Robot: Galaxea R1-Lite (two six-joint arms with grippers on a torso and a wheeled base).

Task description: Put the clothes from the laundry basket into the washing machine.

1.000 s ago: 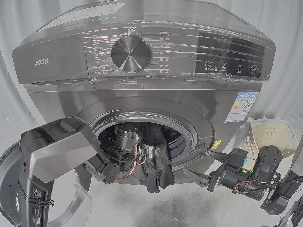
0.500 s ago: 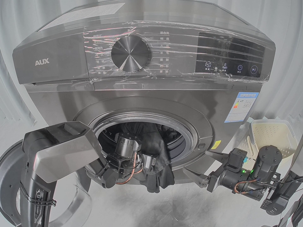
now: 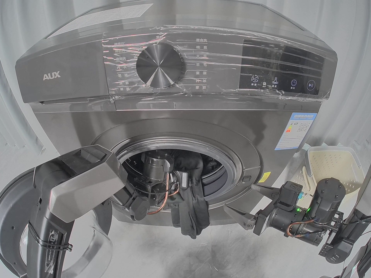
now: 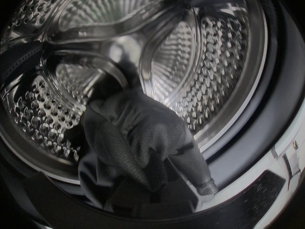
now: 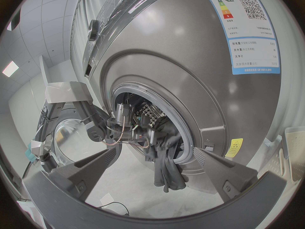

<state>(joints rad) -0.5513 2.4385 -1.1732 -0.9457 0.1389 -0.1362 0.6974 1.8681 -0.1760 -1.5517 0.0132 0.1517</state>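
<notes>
A dark garment (image 3: 191,209) hangs over the lower rim of the grey washing machine's (image 3: 174,70) round opening, part inside and part dangling down the front. My left gripper (image 3: 181,180) sits in the opening, shut on the garment's upper part. In the left wrist view the cloth (image 4: 136,134) is bunched over the gripper, with the perforated steel drum (image 4: 197,89) behind it. My right gripper (image 3: 247,204) hangs open and holds nothing, low and to the right of the opening. In the right wrist view the garment (image 5: 165,172) trails below the rim.
The machine's door (image 3: 15,213) stands swung open at the lower left, beside my left arm. A cream laundry basket (image 3: 332,166) stands to the right of the machine, behind my right arm. Bare grey floor (image 3: 216,255) lies in front of the machine.
My left gripper has just shut on the garment; the hanging cloth now looks narrower. The right arm has not moved.
</notes>
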